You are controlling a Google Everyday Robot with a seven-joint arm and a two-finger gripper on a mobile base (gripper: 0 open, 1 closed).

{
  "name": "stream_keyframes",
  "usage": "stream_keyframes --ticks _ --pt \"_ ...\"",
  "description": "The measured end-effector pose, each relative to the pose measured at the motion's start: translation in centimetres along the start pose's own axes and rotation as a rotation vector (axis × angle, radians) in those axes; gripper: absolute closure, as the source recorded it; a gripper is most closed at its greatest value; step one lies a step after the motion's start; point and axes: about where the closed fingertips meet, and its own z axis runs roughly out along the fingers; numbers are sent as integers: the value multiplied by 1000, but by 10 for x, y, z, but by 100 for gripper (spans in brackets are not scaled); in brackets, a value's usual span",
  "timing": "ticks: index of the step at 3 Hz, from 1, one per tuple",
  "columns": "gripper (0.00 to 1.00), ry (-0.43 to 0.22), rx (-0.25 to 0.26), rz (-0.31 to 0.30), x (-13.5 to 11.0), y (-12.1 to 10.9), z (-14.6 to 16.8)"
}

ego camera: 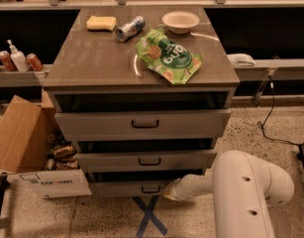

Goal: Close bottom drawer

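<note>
The bottom drawer is the lowest of three grey-brown drawers in the cabinet, with a small dark handle. It stands slightly out, with a dark gap above its front. My white arm reaches in from the lower right, and my gripper is against the right part of this drawer's front, just right of the handle. The fingertips are hidden against the panel.
The top drawer and middle drawer stand partly out. On the cabinet top lie a green snack bag, a can, a sponge and a bowl. A cardboard box stands at the left. Blue tape cross marks the floor.
</note>
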Motion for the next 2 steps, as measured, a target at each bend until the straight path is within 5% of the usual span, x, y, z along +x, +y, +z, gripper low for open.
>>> stream_keyframes --ticks 2 --pt "100 -26 26 24 -6 -33 5"
